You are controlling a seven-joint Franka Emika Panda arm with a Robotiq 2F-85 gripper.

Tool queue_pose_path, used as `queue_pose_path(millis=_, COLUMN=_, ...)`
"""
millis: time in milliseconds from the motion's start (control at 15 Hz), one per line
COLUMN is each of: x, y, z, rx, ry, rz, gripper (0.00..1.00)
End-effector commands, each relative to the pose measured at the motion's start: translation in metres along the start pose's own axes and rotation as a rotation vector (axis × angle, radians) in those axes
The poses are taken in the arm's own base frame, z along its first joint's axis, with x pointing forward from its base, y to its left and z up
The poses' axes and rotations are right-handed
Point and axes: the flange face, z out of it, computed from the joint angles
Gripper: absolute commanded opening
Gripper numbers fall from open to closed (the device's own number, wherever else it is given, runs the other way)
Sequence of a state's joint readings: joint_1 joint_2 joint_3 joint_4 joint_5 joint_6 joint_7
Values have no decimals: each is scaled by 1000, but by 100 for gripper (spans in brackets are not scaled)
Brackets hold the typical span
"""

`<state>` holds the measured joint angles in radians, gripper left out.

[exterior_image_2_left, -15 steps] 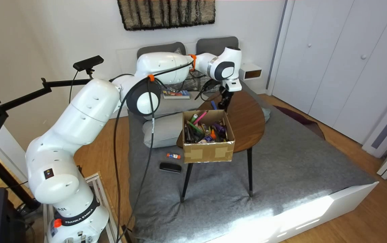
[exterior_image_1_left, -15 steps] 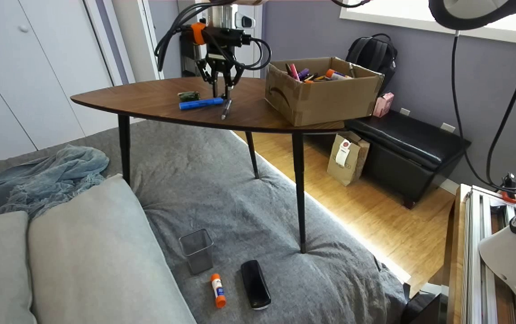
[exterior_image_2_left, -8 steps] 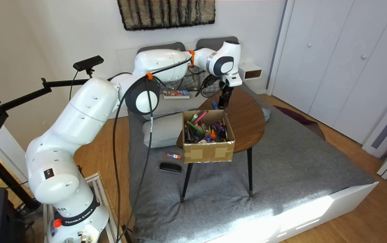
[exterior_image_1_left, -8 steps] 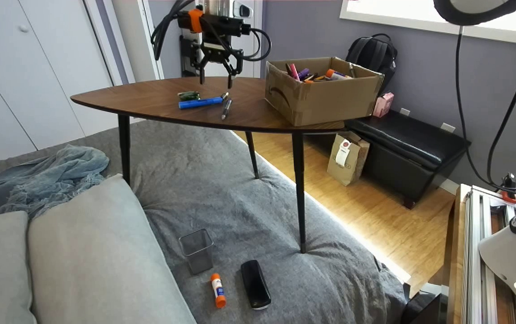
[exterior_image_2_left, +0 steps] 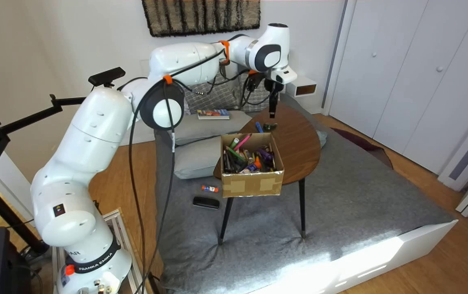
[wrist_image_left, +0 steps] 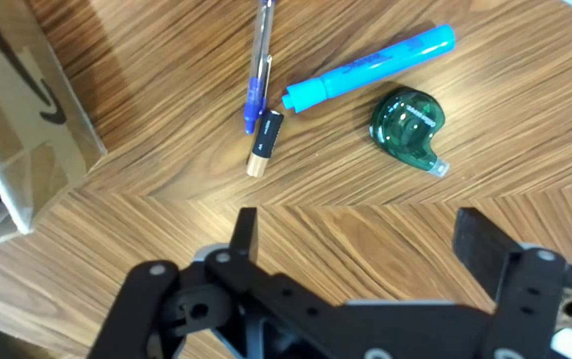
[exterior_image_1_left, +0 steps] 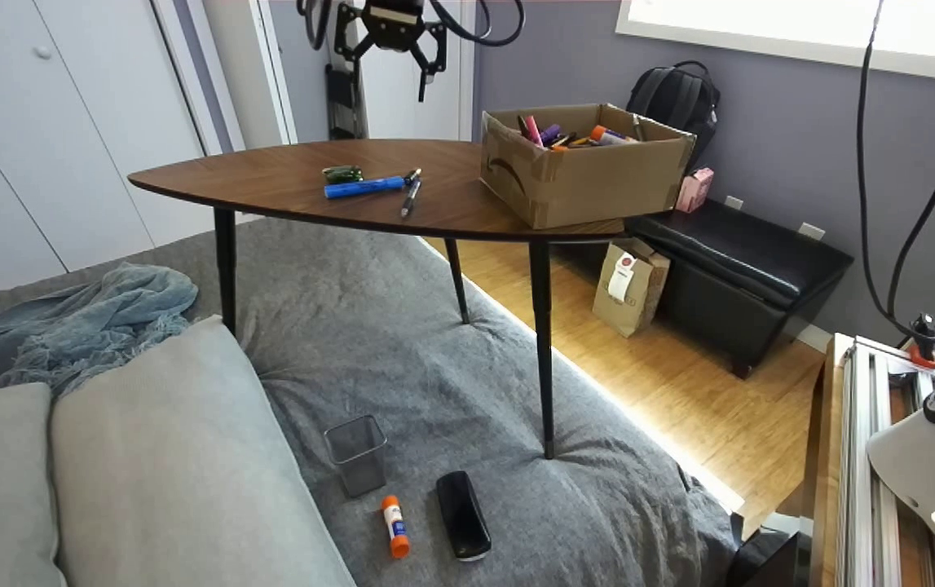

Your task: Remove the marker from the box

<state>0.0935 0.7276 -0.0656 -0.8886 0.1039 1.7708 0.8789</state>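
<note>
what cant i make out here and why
Box floor: hidden by contents in an exterior view.
Part of the box: cut off by left edge in wrist view.
Gripper top: cut by top edge in an exterior view.
Glue stick lettering: too small in both exterior views.

The white arm bends at its elbow and stretches out to the wrist. In an exterior view the end effector hangs above the table, pointing down, seen against its far edge; its fingers are spread wide.
</note>
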Motion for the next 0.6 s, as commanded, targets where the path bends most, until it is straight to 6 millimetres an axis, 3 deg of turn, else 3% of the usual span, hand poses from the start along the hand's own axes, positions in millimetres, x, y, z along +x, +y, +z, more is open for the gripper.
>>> queue_pose_path(millis=0, x=-8, y=18, z=-35, rx=-30, ry=-8, rz=-200, gripper=100)
queue_pose_path(millis=267, x=-17, y=38, z=-60, rx=-44, ry=-37, rz=-418, gripper=100)
queue_pose_path(millis=533, x=-17, y=62, z=-66, rx=-87, ry=-65, rz=-625, gripper=100)
